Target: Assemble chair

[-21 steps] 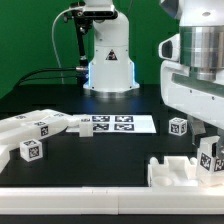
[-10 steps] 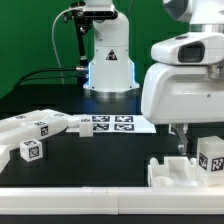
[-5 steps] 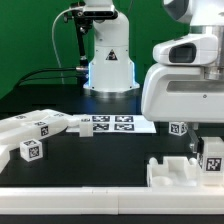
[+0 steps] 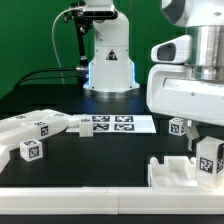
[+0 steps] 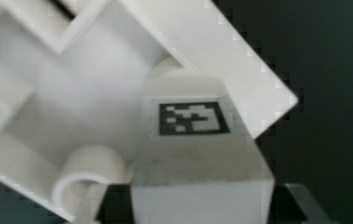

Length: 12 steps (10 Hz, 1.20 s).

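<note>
Against half a second back: the arm housing [image 4: 190,85] has turned, so the small cube [image 4: 178,126] shows more fully beneath it. A second back that cube was hidden behind the housing. Nothing on the left half of the counter [image 4: 110,165] has moved. The end piece [image 4: 209,157] remains at about the same spot by the right edge. Count, exterior view's left to right: one heap of flat white chair pieces [image 4: 35,127], overlapping, number within the heap not separable; one loose block [image 4: 32,150], tag toward the camera, just in front of the heap; one small white block, no tag seen, at the marker board's left end; one marker board [image 4: 113,123] lying flat mid-counter, in front of the robot base [image 4: 105,55]; one small cube, near the board's right end; one notched white block [image 4: 172,172] at the front, no tag seen; one end piece, tagged, just right of the notched block. The fingers [image 4: 192,136] reach down to the end piece. The wrist view shows that piece running between them with its tag [image 5: 191,117] facing the camera, so they are closed on it. Whether it touches the counter cannot be told.
</note>
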{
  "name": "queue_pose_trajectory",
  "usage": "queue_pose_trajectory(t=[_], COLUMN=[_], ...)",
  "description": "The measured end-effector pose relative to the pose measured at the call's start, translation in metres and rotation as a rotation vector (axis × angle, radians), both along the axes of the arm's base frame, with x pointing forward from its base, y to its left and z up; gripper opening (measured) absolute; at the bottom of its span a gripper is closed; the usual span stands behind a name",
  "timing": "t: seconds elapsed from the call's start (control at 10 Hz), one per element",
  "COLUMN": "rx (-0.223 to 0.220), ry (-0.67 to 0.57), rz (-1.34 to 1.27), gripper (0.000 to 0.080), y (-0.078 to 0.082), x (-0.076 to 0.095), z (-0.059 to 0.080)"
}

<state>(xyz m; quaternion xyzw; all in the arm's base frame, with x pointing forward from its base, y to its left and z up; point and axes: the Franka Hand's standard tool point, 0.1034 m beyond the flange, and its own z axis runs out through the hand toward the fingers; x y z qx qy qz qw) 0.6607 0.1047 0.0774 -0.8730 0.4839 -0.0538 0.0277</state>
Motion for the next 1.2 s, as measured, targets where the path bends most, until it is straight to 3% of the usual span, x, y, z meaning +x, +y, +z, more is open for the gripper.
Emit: queue_pose_trajectory(t=[0.2,0.4,0.5,0.6,0.7,0.8,1.2], rx=[0.039,0.041,0.035,0.011,-0.013,-0.033,-0.063], ry=[0.006,0.009,0.011,0.015,0.012,0.011,0.013], rz=[-0.207,-0.233,-0.186,-0.039,0.163,0.356,0.602], gripper=[0.0285,0.0285,0.0437,0.0567,0.0567,0.0633,0.0649], y=[-0.003,-0.003,0.000,0.013,0.019,0.016,0.015], x=[-0.002,-0.003,-0.004,-0.007,-0.007,-0.006,-0.006], z=[0.000,-0.001,-0.002,-0.004,-0.003,-0.003,-0.004])
